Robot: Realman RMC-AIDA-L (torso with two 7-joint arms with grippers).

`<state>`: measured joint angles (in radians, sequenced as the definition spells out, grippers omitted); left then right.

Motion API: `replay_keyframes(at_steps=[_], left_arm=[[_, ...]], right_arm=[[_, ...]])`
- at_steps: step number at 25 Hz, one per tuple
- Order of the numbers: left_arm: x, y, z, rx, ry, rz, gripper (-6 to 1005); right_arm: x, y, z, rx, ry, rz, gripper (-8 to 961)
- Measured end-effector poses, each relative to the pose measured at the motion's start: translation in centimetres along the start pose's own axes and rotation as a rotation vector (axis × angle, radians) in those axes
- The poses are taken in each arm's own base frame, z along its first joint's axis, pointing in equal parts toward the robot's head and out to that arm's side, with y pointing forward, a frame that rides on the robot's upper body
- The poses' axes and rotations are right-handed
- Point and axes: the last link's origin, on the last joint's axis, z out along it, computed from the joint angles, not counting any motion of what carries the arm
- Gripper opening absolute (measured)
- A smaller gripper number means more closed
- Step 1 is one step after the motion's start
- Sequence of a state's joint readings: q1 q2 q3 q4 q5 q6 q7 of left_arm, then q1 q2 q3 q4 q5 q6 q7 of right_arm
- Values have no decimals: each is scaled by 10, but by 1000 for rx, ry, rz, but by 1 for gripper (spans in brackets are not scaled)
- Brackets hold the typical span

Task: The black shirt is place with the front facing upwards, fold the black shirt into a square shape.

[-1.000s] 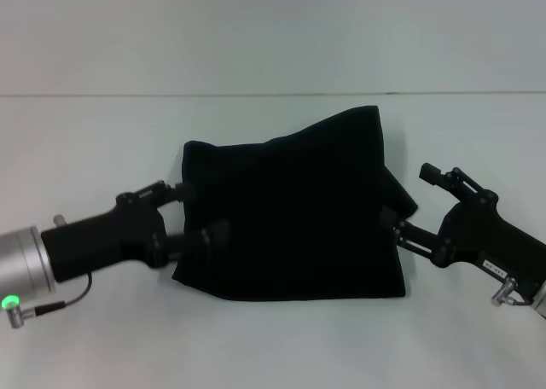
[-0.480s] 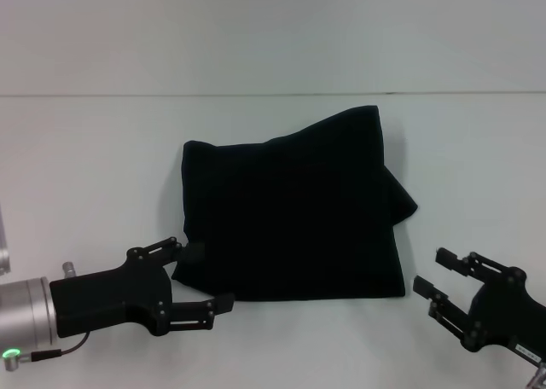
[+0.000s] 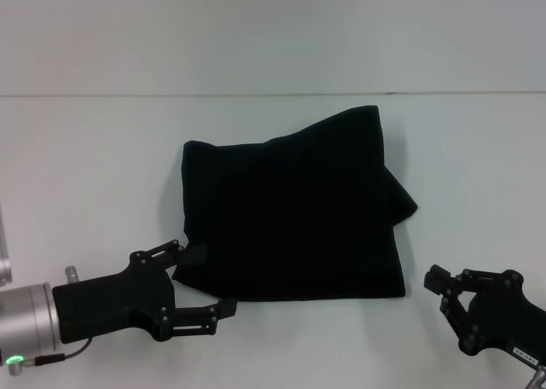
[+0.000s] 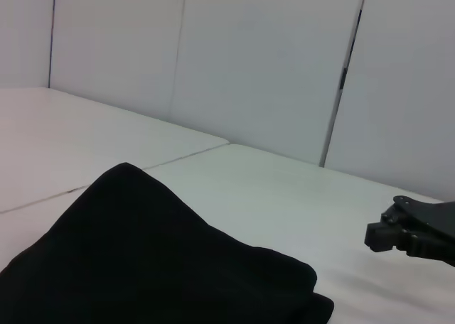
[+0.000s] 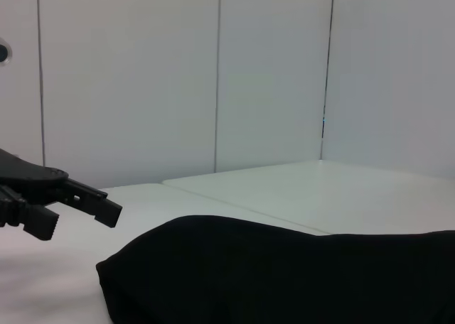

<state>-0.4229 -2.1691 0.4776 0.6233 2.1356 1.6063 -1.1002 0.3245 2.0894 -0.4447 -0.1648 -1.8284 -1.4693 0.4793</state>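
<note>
Shirt (image 3: 294,214) folded, roughly square, plain black.

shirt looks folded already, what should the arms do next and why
Probably pull both away and stop. The large black soft cloth shirt lies in a rough square on the white table; the open left hand and right hand hold nothing.

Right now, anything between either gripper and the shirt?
Nothing visible. The left gripper hovers open at the near-left corner of the shirt, over bare table. The right gripper is partly closed, off the near-right corner, with only bare table between. Neither touches the cloth.
</note>
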Motion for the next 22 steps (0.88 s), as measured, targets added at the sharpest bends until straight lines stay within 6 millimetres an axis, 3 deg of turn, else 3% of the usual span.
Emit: replay_keyframes(at_steps=[8,17,22], left_arm=[[-6,2,4,2,-18,4,890],[-15,0,5,45,-29,16,866],[-14,-1,6,54,-17,11,664]], right_arm=[[1,0,-2,5,2,0,-1],[1,0,-3,9,5,2,2],[1,-1,-3,17,-2,8,4]])
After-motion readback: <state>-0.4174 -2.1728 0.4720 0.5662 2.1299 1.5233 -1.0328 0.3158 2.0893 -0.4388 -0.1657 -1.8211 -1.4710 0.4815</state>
